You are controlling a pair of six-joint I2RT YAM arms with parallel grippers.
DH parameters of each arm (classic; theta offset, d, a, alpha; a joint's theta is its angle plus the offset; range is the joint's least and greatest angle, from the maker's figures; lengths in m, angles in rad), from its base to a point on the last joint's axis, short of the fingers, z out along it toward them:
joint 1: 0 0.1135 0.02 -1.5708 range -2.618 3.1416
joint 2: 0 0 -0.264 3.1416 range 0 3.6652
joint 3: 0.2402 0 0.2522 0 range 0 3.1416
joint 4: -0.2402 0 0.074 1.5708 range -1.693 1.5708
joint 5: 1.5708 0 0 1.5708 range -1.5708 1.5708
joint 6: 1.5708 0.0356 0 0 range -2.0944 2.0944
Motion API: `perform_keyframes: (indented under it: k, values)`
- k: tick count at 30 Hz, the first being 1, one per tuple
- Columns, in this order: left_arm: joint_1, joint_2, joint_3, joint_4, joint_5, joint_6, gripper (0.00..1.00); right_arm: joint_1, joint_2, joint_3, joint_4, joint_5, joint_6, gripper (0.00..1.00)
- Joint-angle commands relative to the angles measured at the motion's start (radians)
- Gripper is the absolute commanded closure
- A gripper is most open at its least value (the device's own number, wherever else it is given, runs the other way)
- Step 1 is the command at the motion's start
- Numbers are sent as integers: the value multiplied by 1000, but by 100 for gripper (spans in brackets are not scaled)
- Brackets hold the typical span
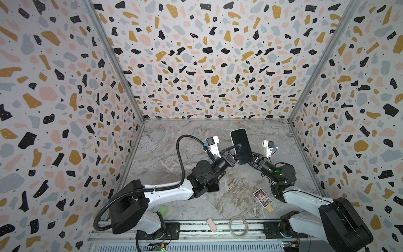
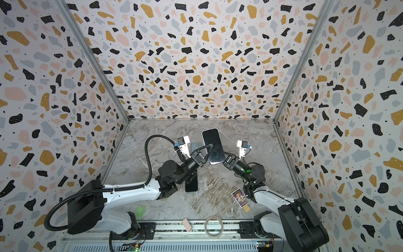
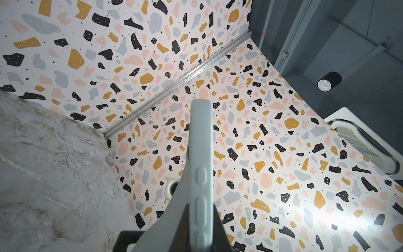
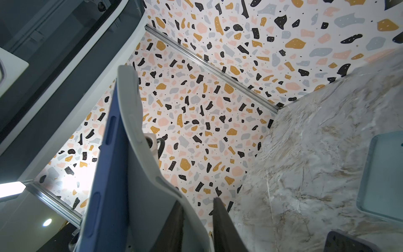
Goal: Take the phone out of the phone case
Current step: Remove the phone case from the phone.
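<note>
The job looked about half done. The phone (image 1: 241, 146) hung screen-up in the air above the table (image 1: 196, 139), held between both arms. On the phone's right edge the pale phone case (image 4: 141, 174) stood bowed away from the blue body. The right gripper (image 4: 198, 200) had one jaw on each side of that loose rim, but whether they nipped it I could not tell. On the phone's left edge the left gripper (image 1: 237, 147) was pressed tight on the case's buttoned side, where the case sat snug. That clamp likely stood in the way of freeing the case. Below the phone lay a spare phone (image 2: 191, 185) and an empty case (image 4: 383, 174). Nearer the arm bases were a card (image 1: 262, 198) and a tape ring (image 1: 238, 225), all well clear.
</note>
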Motion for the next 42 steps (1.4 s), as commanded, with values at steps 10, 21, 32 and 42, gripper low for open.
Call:
perform_keyframes:
  k: [10,21,32,42]
  values:
    - [-10,-38,-4,45,124,-88,100,-21,-31,-72,112,-35,59,67]
    - [22,-40,-32,100,88,-108,100,8,-160,-129,-12,-33,50,69]
    - [30,-40,-57,115,61,-99,100,36,-174,-153,32,-29,113,83]
    - [37,-3,-68,136,66,-100,100,36,-190,-163,27,-33,150,99]
